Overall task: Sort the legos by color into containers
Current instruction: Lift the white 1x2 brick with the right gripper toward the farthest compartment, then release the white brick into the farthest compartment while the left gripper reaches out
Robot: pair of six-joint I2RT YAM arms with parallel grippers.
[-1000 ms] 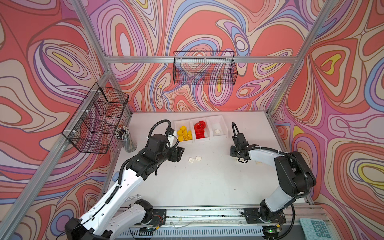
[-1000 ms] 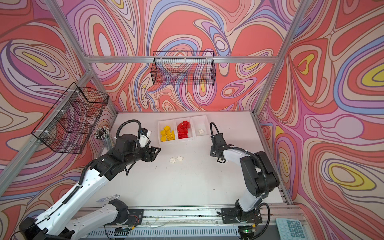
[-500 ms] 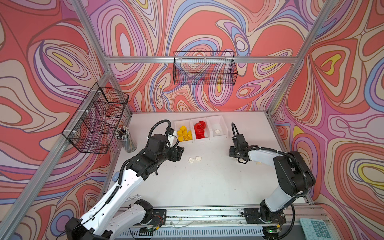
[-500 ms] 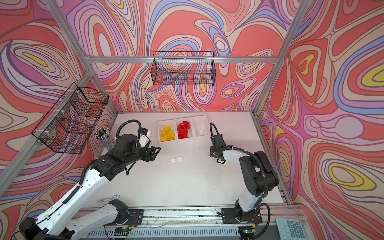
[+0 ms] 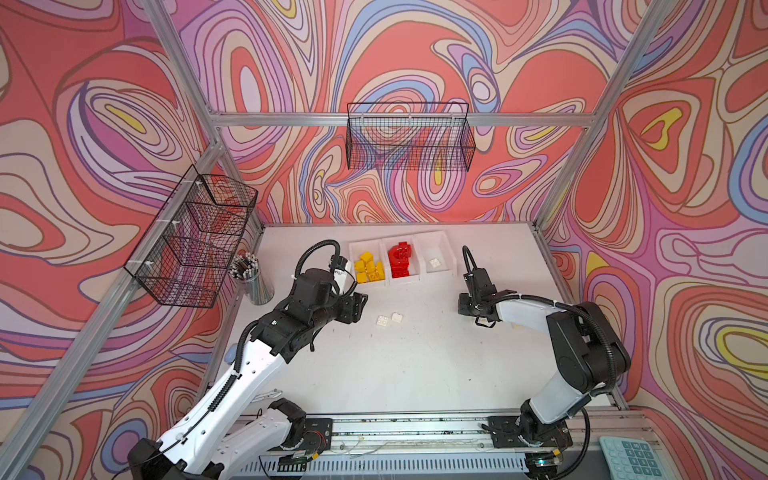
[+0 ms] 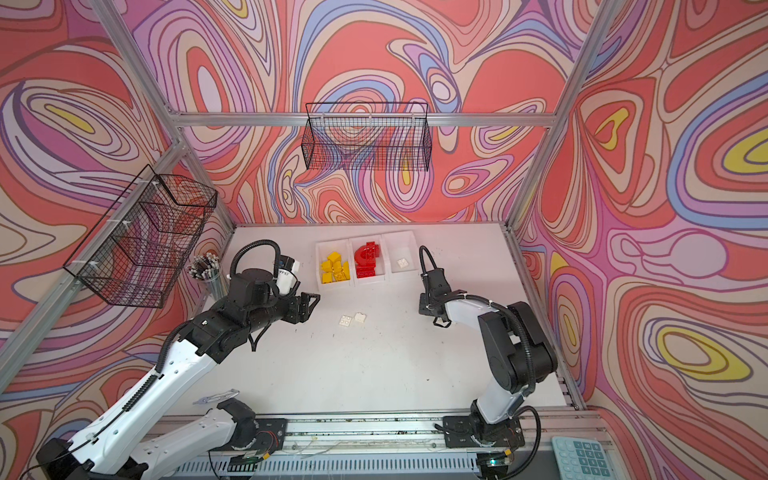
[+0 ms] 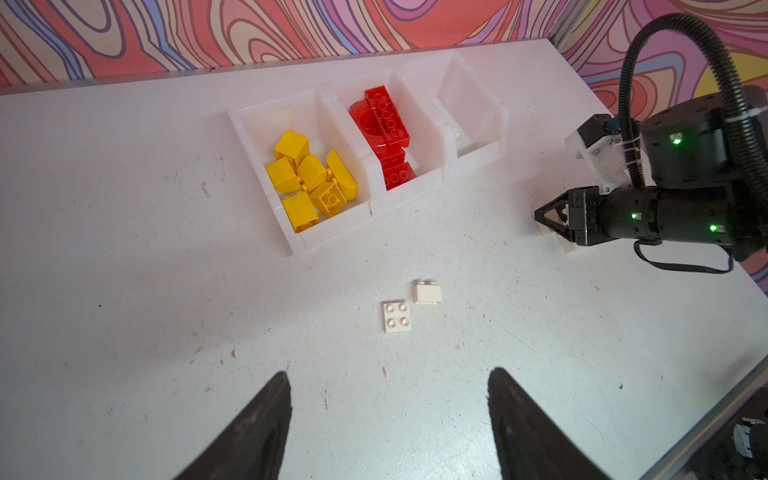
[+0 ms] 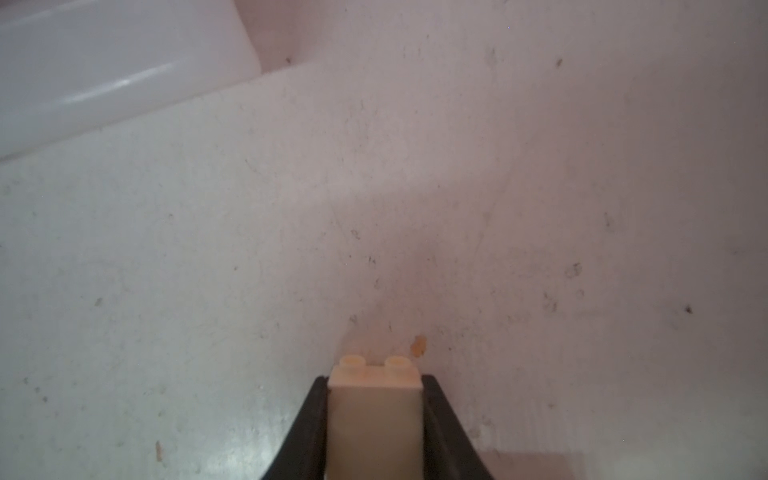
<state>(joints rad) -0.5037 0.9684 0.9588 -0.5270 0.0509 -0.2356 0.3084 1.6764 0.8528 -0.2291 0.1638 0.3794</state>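
Three white containers [image 7: 332, 235] are sitting joined in a row at the back of the table [image 7: 124, 291], with the yellow legos [image 7: 309, 183] lying in one end bin, the red legos [image 7: 384, 124] in the middle one and a lone white piece [image 5: 435, 262] in the other end bin. The right gripper [image 8: 376, 380] is pinching a white brick [image 8: 374, 415] low over the table, near the front of that last bin. Its jaws are pressing flat against the brick's two smooth sides, and the studs are pointing out past the tips (whether it is lifted clear of the surface I cannot tell). The left gripper [image 7: 388, 372] is hovering with its jaws standing wide apart, holding nothing and facing a flat white plate [image 7: 397, 316] and a small white brick [image 7: 428, 292] lying just beside each other. The held brick is looking light, rigid and glossy, so I am judging it likely to slip or twist if squeezed off-centre. Gripping across the plain parallel walls is suiting it best, while the thin plate is probably needing a pinch on its edges
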